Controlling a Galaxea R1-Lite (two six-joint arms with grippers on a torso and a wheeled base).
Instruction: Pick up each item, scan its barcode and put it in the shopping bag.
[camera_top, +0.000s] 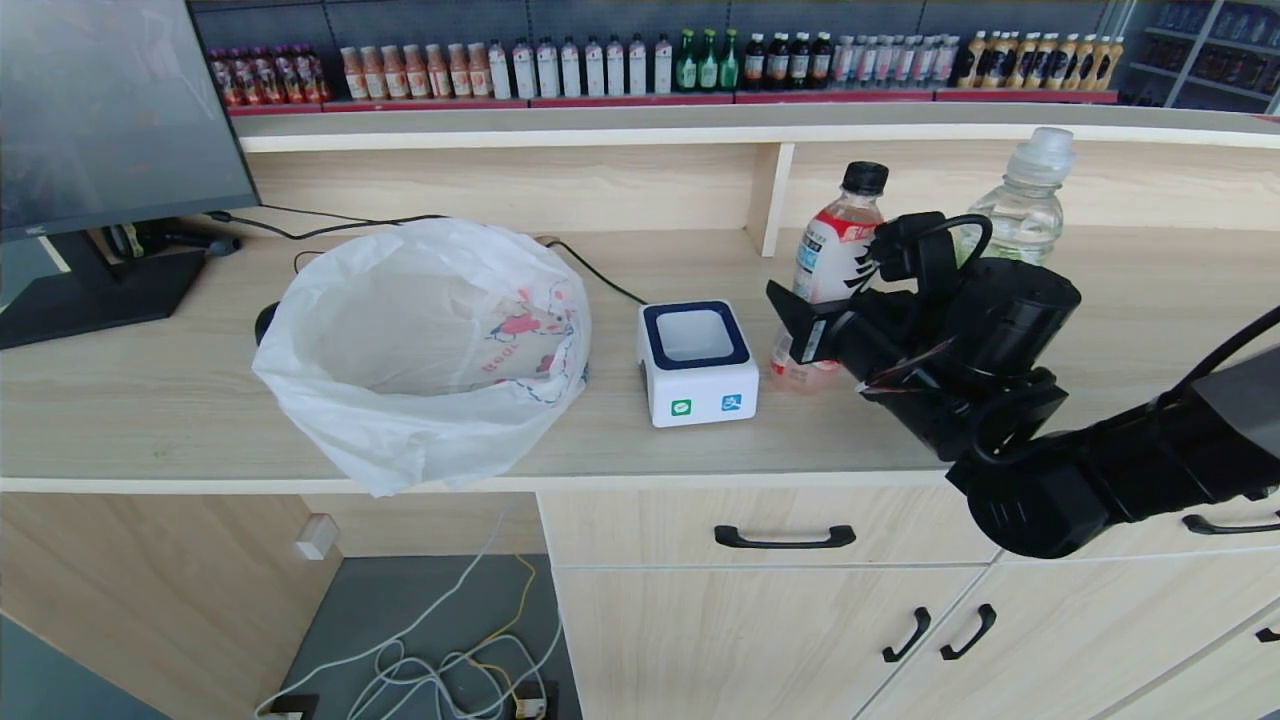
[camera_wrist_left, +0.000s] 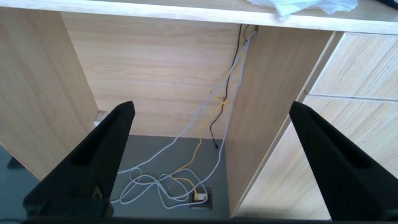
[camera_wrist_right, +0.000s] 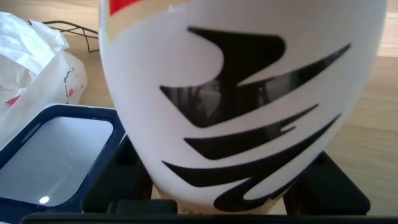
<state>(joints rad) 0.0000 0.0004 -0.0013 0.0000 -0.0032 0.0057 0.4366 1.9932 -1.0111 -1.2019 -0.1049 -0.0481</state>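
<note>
Bottle stands on the counter just right of the scanner, right gripper at its label; it is clamped. A loose hold could topple it onto the scanner.

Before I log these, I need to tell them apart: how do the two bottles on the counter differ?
The black-capped bottle has a red and white label; the visible part of the white-capped bottle is clear and unlabelled. The black-capped bottle is slim, the white-capped bottle rounder. The right gripper is at the black-capped bottle; the white-capped bottle stands free farther back. Both stand upright on the counter.
</note>
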